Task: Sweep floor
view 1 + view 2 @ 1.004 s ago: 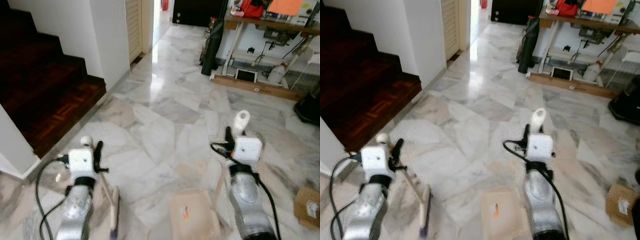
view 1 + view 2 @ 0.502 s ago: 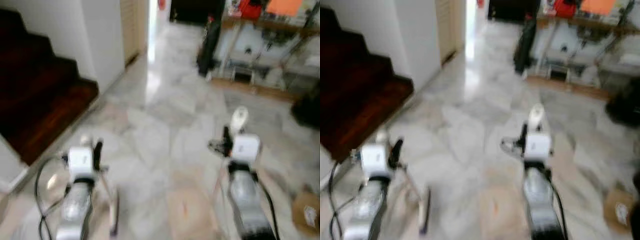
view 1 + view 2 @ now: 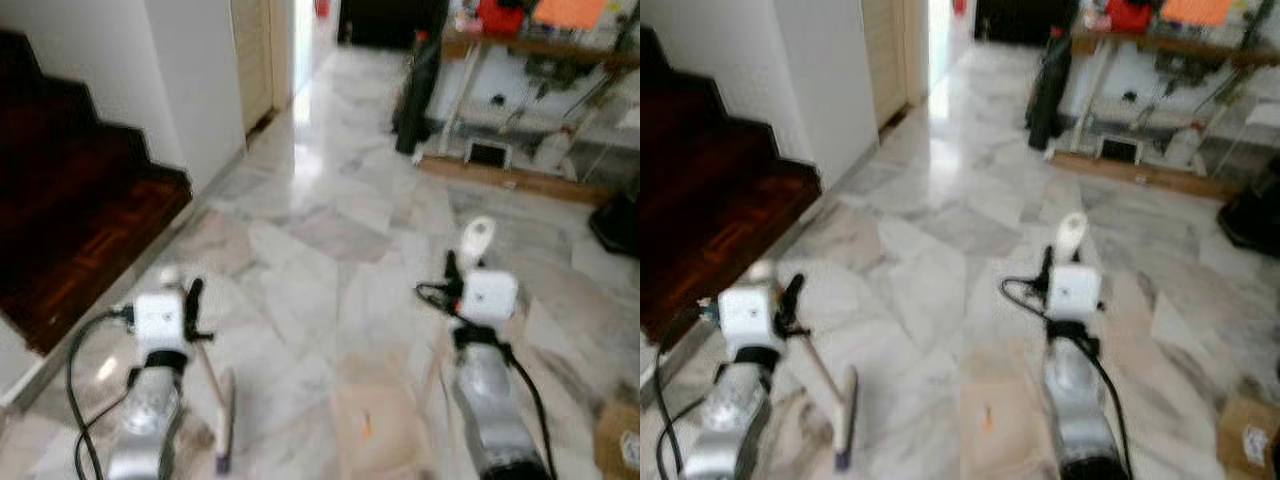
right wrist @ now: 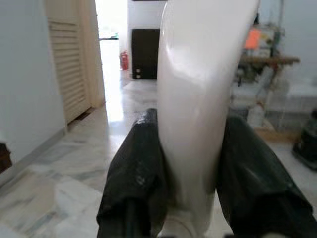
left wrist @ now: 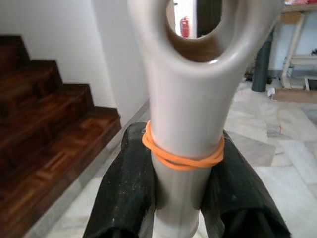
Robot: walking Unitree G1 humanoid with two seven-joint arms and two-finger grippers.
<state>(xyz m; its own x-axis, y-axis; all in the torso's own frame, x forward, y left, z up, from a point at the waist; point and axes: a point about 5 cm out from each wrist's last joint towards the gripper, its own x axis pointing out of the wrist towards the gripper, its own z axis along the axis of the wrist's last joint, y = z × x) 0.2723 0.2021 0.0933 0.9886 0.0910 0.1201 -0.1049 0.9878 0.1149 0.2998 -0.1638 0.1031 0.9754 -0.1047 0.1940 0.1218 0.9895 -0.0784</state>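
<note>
My left gripper (image 5: 184, 171) is shut on the beige handle (image 5: 184, 106) of a hand brush, which has an orange rubber band around it and a hanging hole at its end. The brush head (image 3: 222, 420) hangs low over the marble floor beside my left arm. My right gripper (image 4: 190, 173) is shut on the cream handle (image 4: 198, 84) of a dustpan. The handle (image 3: 477, 240) stands up above that wrist, and the tan dustpan (image 3: 375, 425) lies low between my two arms.
Dark wooden stairs (image 3: 70, 230) rise at the left beside a white wall (image 3: 190, 80). A cluttered table (image 3: 540, 50), a black bag (image 3: 415, 85) and a wooden board (image 3: 510, 178) stand at the back right. A cardboard box (image 3: 620, 445) lies near my right arm. Marble floor (image 3: 330, 230) stretches ahead toward a bright doorway.
The whole picture has shifted and blurred as the camera moved, with the stairs sliding left. Both grippers keep their holds on the brush and the dustpan.
</note>
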